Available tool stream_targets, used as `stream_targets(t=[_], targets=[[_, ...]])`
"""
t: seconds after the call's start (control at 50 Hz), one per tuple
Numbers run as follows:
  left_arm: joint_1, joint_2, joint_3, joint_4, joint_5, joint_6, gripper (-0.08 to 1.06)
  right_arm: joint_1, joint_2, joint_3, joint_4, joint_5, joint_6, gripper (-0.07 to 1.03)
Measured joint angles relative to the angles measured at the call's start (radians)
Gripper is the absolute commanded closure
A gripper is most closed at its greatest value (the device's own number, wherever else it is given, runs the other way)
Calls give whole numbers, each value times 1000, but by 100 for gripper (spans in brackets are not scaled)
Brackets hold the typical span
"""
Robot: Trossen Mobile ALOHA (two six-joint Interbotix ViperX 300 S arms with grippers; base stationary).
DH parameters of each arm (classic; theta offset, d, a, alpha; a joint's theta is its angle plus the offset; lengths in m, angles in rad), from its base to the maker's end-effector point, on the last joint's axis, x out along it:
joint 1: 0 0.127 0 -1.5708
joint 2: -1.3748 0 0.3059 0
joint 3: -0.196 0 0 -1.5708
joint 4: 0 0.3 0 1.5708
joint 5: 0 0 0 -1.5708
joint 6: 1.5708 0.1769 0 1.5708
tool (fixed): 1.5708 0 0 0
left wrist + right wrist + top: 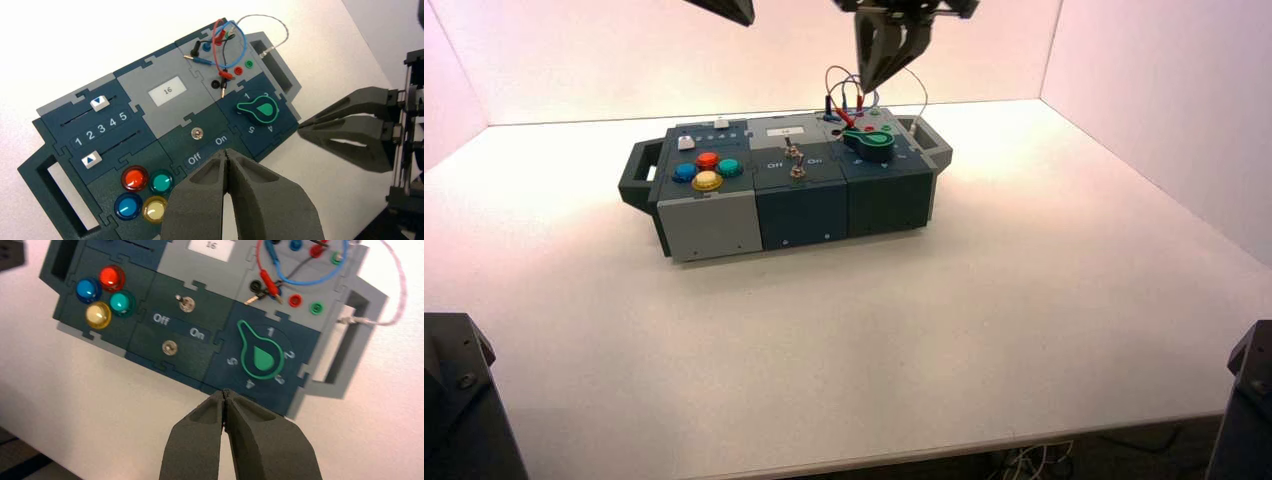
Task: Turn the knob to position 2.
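Right wrist view shows the green knob (261, 356) at the box's right end; my right gripper (226, 396) hovers closed, empty. Rigid, smooth plastic: I'd pinch its raised cap.

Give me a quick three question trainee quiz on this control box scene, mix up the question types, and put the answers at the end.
1. True or false: the right gripper is clamped on the green knob.
2. Which button sits nearest the Off label? A red, B blue, C teal, D yellow.
3. Fill in: the small display reads ___.

Key:
1. False; it hangs shut above the box, off the knob.
2. C, the teal button.
3. 16.
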Motion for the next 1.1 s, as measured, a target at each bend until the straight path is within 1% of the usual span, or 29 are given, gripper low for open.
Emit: stream_targets(t=[0.16,0.48,0.62,0.7,0.8,0.96,1.1], targets=[[0,3,0,0,-21,-5,100,9,86,-49,15,3,0,99],[3,-21,0,0,-32,-8,100,18,224,-138,11,3,3,99],[3,-38,0,0,-32,-12,100,17,288,-184,-14,5,6,99],[3,-52,5,0,-34,-25,100,14,308,-201,-25,5,12,99],[3,-75,9,0,-34,-44,100,2,321,-209,-40,5,18,99],[5,-97,20,0,-34,-57,100,-26,321,-215,-55,2,18,99],[5,-98,32,0,-32,-61,100,-35,319,-219,-67,12,17,99]])
